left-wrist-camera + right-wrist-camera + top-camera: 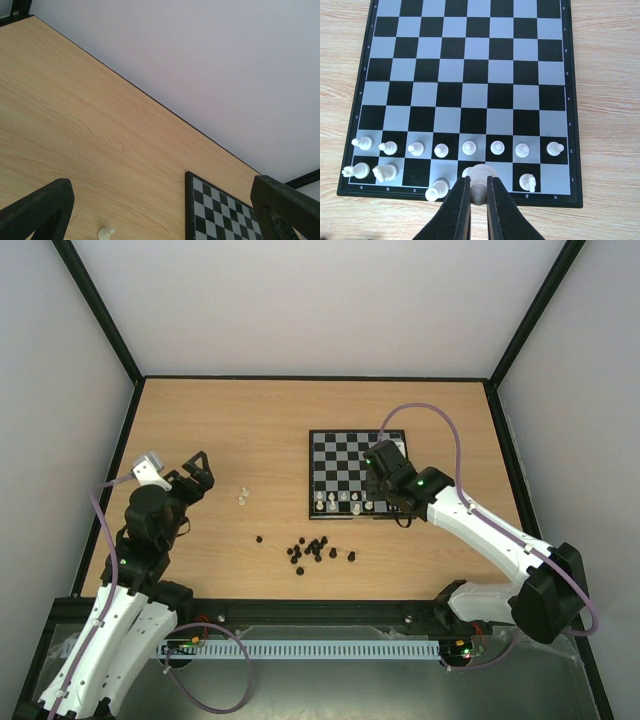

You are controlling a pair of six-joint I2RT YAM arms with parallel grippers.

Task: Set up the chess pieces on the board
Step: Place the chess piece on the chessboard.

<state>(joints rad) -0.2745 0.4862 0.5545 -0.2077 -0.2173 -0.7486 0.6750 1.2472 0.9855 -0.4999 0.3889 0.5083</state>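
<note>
The board (350, 455) lies right of centre on the table, with white pieces (340, 502) along its near rows. In the right wrist view the board (470, 75) carries a full row of white pawns (469, 147) and several pieces in the nearest row. My right gripper (479, 192) is shut on a white piece (480, 176), held over the board's near edge around the e and f files. My left gripper (197, 468) is open and empty, well left of the board (220, 210). Two loose white pieces (243, 493) lie on the table; one (105, 233) shows in the left wrist view.
A cluster of black pieces (313, 549) lies on the table in front of the board, one (259, 538) apart to the left. Black frame rails (300, 377) and white walls bound the table.
</note>
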